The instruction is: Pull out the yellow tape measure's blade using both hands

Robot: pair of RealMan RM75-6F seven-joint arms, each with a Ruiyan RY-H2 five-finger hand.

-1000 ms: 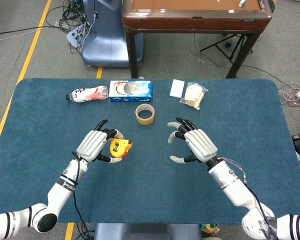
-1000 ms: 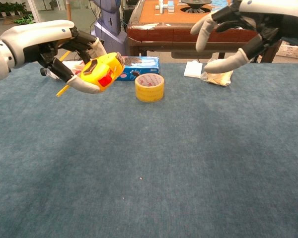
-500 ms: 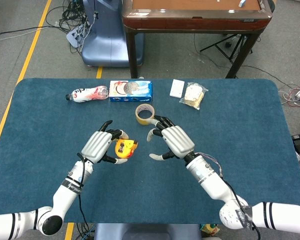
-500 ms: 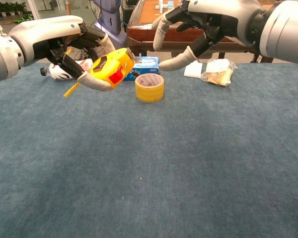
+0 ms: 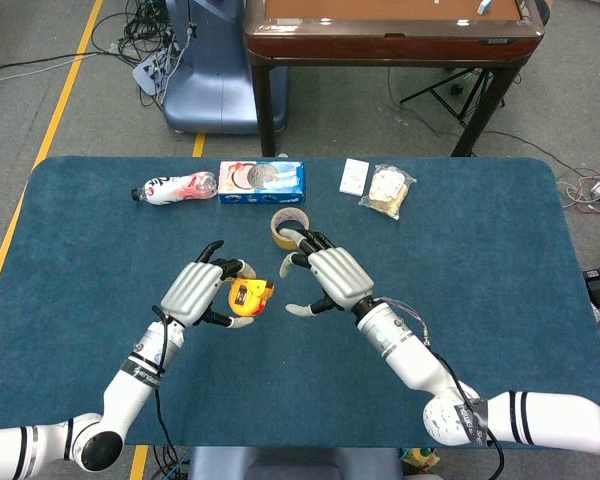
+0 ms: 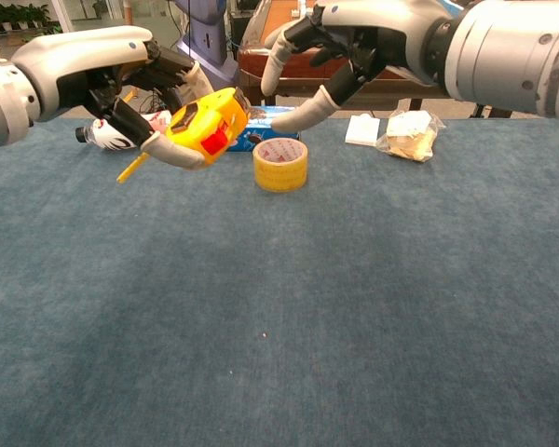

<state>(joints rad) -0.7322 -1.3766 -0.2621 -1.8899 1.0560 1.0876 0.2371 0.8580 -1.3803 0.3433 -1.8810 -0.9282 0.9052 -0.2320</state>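
While my left hand [image 5: 195, 292] grips the yellow tape measure [image 5: 247, 297] off the blue table [image 5: 480, 220], my right hand [image 5: 325, 277] hangs just beside it, fingers spread and curved, holding nothing. From the chest view the case [image 6: 205, 126] sits between the left thumb and the upper fingers, tilted, red button facing the camera, well above the cloth.

I judge the case rigid plastic, compact, fairly dense for its bulk, smooth enough to twist in the grasp if I tug off-axis. The blade should be thin springy steel, stiff along its length, wanting to snap back. Its hook tab is too small for me to make out in either view; I guess it sits at the upper corner facing my right hand.

Best hold: a pinch on that tab with right thumb and fingertip, pull straight away from the case, left hand clamped firm against the spring.

Behind it sits a tape roll [image 5: 289, 227], near the right fingers, not touching as far as I can tell. Farther back: a blue box [image 5: 261, 182], a bottle [image 5: 174, 187], a snack bag [image 5: 388, 190].
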